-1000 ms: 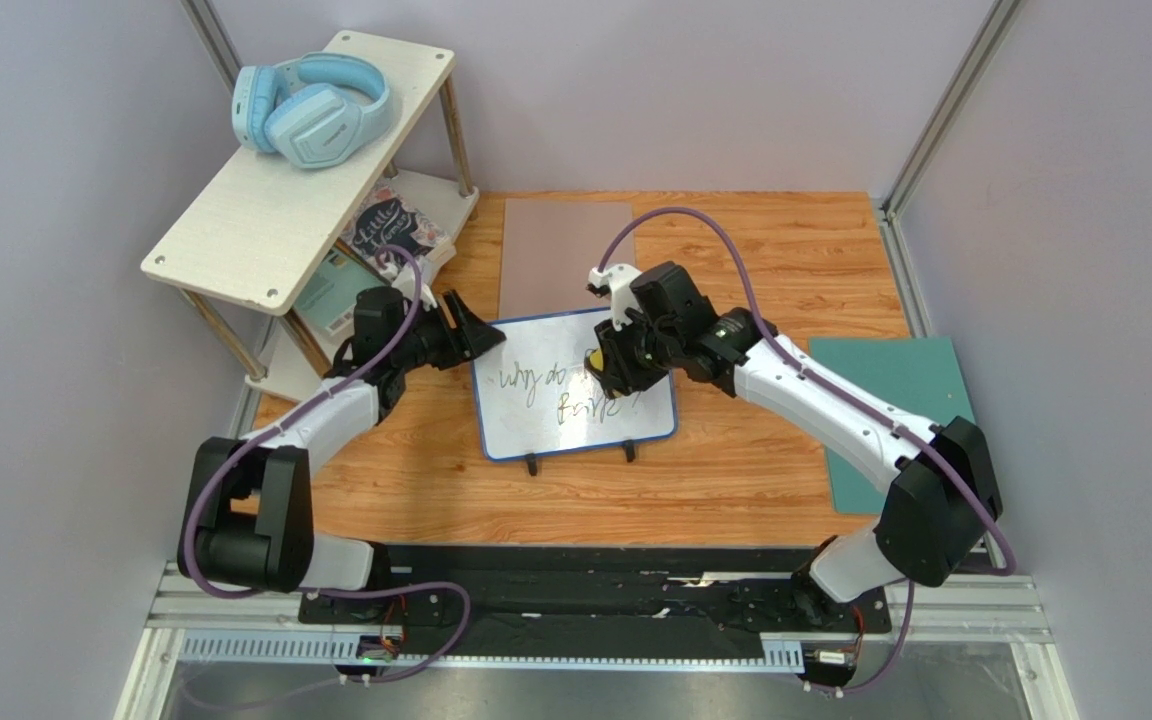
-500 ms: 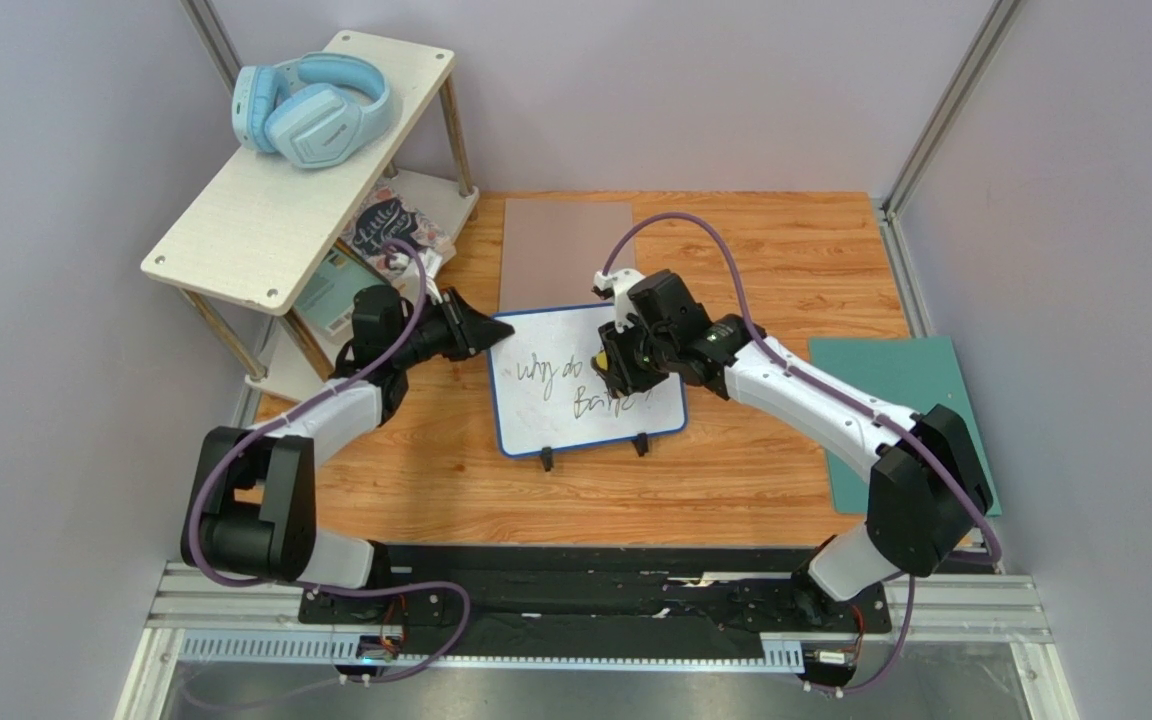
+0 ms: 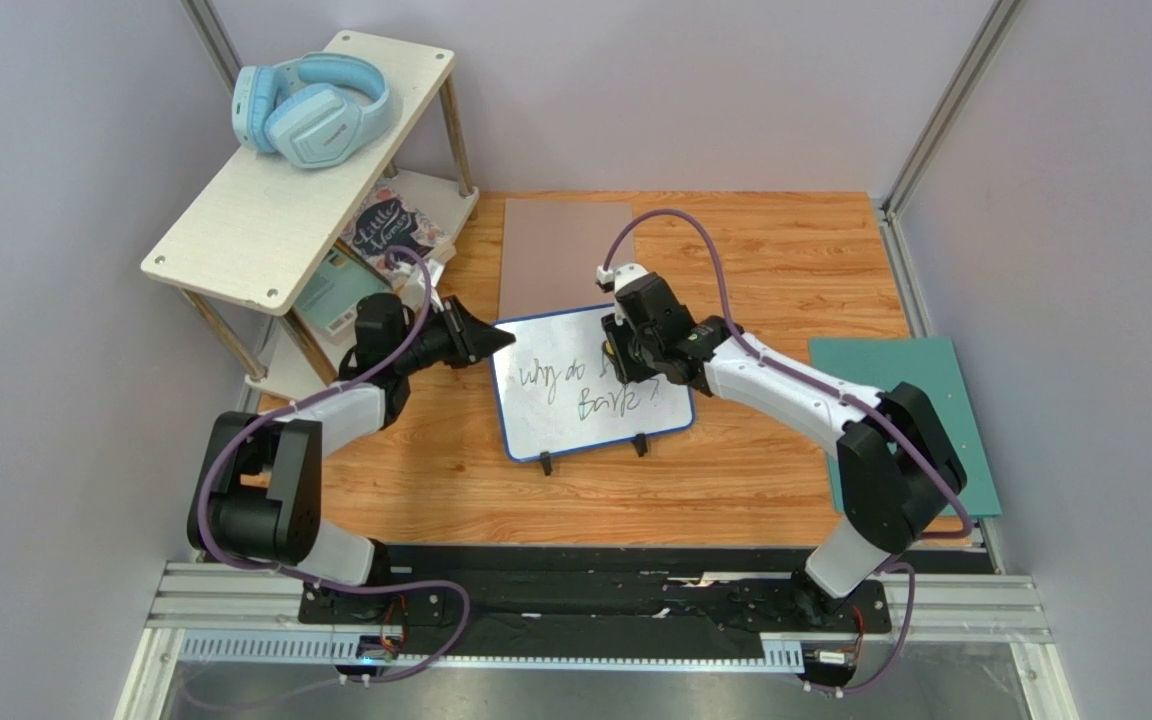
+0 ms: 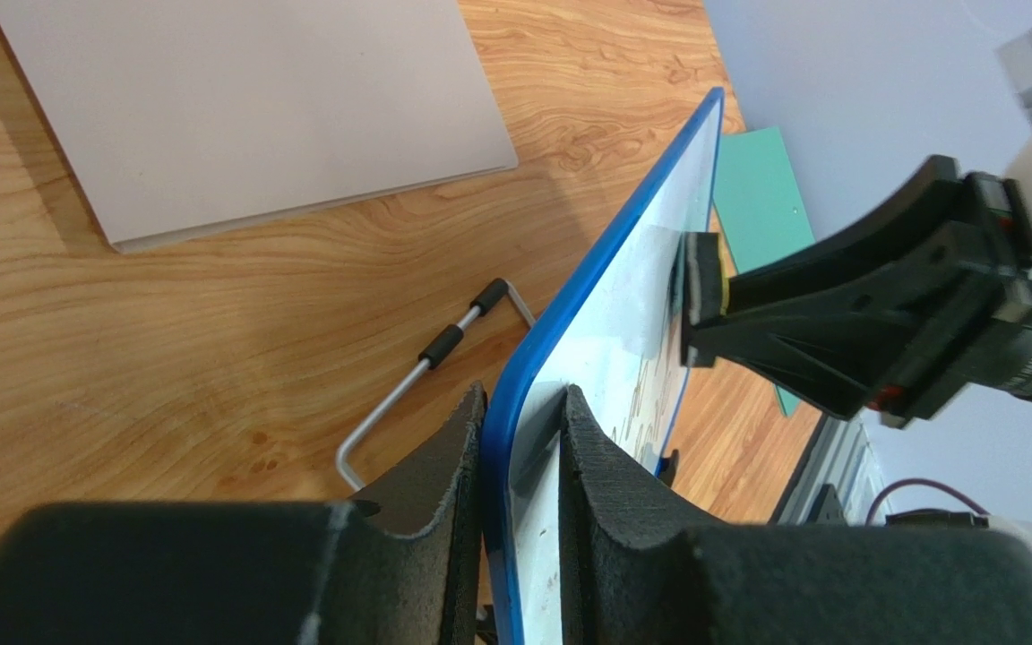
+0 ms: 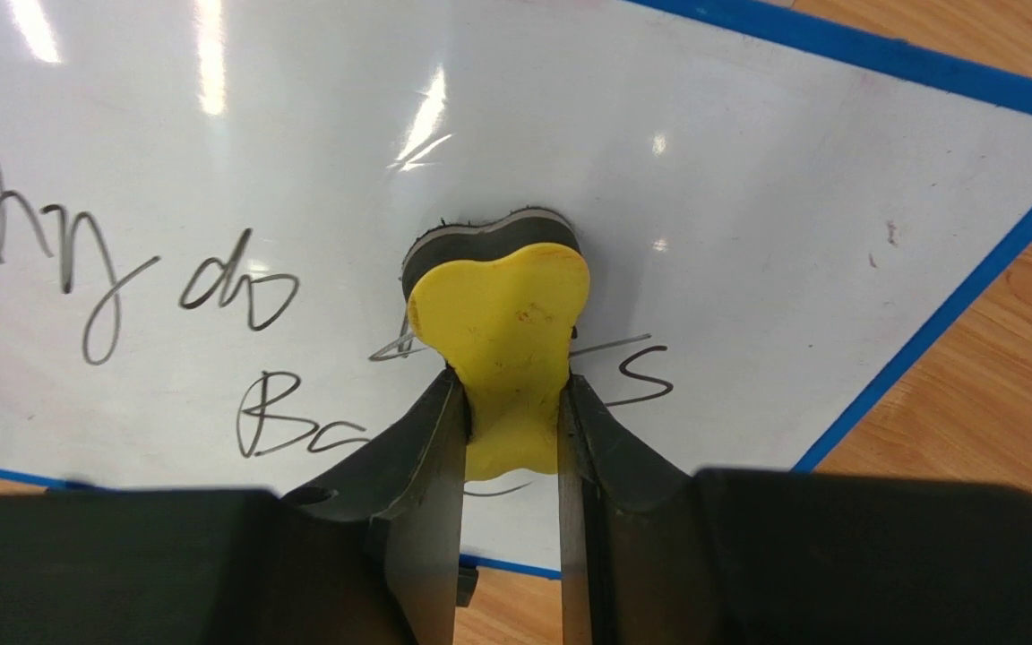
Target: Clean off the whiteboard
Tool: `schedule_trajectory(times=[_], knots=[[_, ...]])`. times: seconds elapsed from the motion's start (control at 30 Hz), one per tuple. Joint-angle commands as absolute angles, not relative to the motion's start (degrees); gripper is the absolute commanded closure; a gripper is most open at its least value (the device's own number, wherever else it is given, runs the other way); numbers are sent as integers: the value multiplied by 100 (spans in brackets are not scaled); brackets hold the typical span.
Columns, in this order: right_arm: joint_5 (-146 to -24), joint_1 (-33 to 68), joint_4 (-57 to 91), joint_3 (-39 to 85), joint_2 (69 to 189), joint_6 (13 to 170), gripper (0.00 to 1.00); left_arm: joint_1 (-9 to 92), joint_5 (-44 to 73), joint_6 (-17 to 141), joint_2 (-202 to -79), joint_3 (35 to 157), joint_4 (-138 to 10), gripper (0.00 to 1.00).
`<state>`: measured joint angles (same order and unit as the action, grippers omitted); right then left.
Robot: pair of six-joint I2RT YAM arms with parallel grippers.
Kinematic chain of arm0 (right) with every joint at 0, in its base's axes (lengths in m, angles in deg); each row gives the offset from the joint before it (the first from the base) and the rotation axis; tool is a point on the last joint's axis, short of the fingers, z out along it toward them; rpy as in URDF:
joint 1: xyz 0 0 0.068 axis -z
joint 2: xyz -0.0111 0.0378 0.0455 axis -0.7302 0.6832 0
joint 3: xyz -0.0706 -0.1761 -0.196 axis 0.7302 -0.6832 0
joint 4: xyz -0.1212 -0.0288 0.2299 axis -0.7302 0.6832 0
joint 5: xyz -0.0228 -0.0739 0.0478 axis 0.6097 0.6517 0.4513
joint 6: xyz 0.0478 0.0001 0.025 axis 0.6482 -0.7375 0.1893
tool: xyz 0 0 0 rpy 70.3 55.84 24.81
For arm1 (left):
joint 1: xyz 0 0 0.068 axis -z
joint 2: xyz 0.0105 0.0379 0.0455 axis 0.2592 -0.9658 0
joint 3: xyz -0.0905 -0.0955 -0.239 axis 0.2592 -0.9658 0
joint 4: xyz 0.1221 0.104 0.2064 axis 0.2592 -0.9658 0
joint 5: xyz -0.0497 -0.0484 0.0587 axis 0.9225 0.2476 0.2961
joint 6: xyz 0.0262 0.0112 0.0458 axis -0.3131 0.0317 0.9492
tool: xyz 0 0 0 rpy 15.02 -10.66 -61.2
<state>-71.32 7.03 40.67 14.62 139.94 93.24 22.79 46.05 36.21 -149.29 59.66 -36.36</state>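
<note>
The whiteboard [image 3: 585,395], white with a blue rim and black handwriting, stands tilted on the wooden table. My left gripper [image 3: 495,341] is shut on its upper left edge; in the left wrist view the blue rim [image 4: 575,296] sits between my fingers [image 4: 524,430]. My right gripper [image 3: 624,365] is shut on a yellow eraser [image 5: 505,323] with a dark felt base, pressed against the board face [image 5: 777,202] in the upper right of the writing. The writing "why do" and "Ba…s" shows in the right wrist view.
A grey-brown mat [image 3: 567,255] lies behind the board. A green mat [image 3: 913,405] lies at the right. A tilted white shelf [image 3: 297,165] with blue headphones [image 3: 309,108] and books stands at the back left. The board's wire foot [image 4: 414,390] rests on the wood.
The board has shifted right and turned slightly, held by my left gripper. My right gripper with the eraser has moved lower over the board; some writing at the top right is gone.
</note>
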Motion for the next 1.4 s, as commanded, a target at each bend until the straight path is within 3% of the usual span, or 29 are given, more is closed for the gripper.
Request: schedule_trajectory(times=[0.0, 0.4, 0.63, 1.37], knots=[[-6800, 631, 3667, 1701, 14357, 9341, 100, 2267, 3902, 4378, -15074, 5604, -4127, 100], [-6572, -740, 3595, 2341, 15245, 8568, 100, 2241, 3938, 4694, -14766, 5736, -4627, 100], [-5772, -1602, 3842, 2799, 15869, 8110, 100, 2153, 3955, 4677, -14634, 5771, -4760, 100], [-4304, -1471, 4027, 4003, 16318, 8830, 100, 2126, 4008, 4826, -14502, 5745, -5050, 100]])
